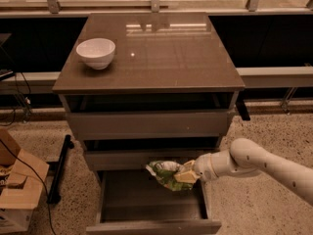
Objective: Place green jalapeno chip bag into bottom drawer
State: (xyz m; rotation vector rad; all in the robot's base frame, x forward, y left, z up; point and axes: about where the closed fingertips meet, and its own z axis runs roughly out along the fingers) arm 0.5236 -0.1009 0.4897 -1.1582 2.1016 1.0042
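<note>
Bag (164, 176), seemingly light and crinkly, hangs over the open bottom drawer (146, 204), its right end pinched in my tool (187, 173).

end effector (183, 174) over bottom drawer (142, 202) | half hidden in chip bag (163, 173)

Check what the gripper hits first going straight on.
Gripper, jaws shut on the bag over the open bottom drawer, points left and down: probably the drawer's floor first, though depth is unclear.

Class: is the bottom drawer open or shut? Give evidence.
Open: the bottom drawer is pulled out, its floor visible. The gripper holds the green jalapeno chip bag above it.
</note>
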